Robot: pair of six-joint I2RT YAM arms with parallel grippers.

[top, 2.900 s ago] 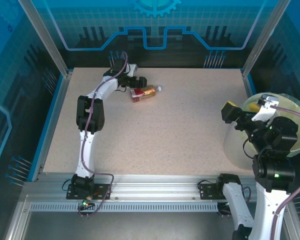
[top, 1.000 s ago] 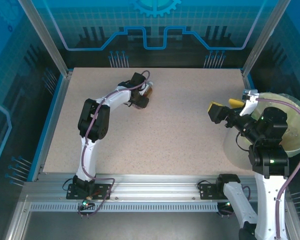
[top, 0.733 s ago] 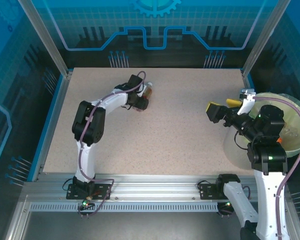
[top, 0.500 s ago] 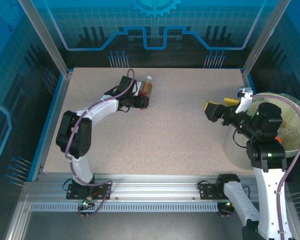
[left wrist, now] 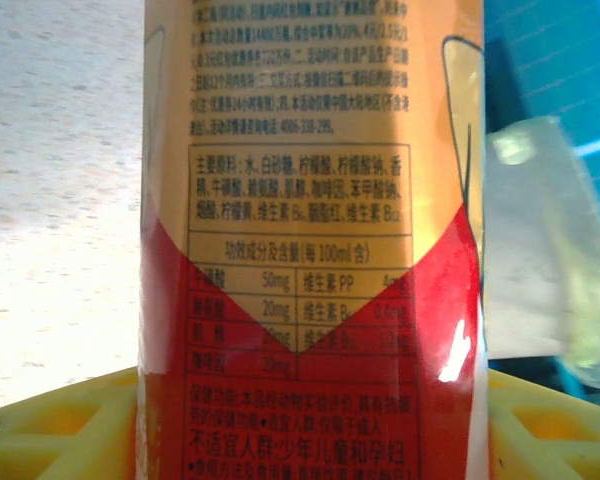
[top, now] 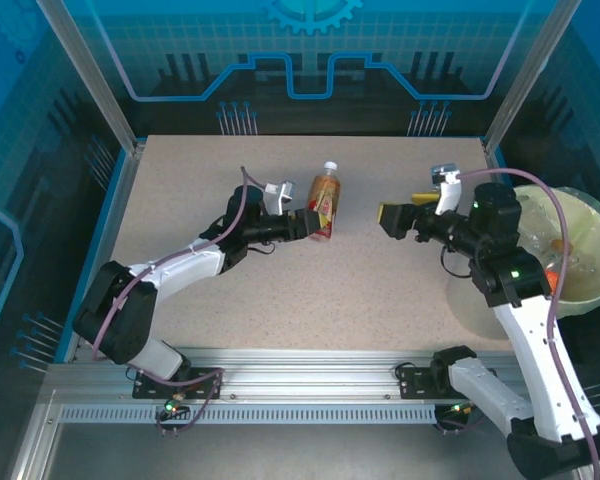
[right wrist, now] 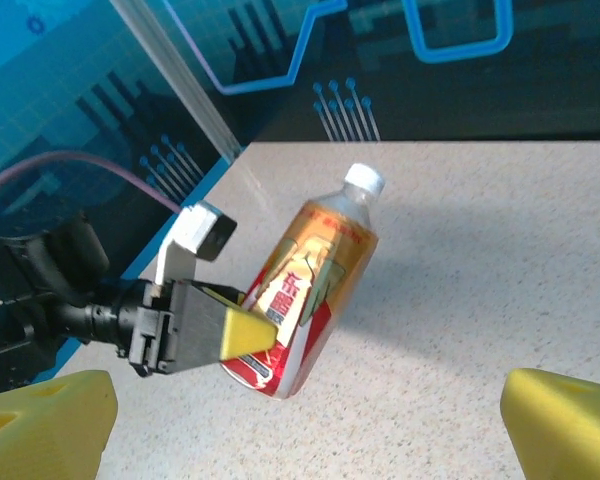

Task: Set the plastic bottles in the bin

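Observation:
A plastic bottle (top: 323,203) with a red and orange label and a white cap hangs above the middle of the table, cap pointing to the back. My left gripper (top: 313,224) is shut on its lower half. In the left wrist view the bottle's label (left wrist: 310,250) stands between the yellow fingers (left wrist: 50,430). My right gripper (top: 392,218) is open, a short way right of the bottle and facing it. The right wrist view has the bottle (right wrist: 315,275) tilted in the left gripper (right wrist: 248,335), ahead of my right gripper (right wrist: 305,440). The bin (top: 588,222) stands at the right edge.
Inside the bin lie other bottles (top: 554,262), partly hidden by the right arm. The speckled table (top: 280,300) is bordered by a blue wall and aluminium posts (top: 90,90) at the left and back.
The left arm has lifted the bottle off the far part of the table and carried it right and nearer. The right arm has reached left from the bin toward it, still open.

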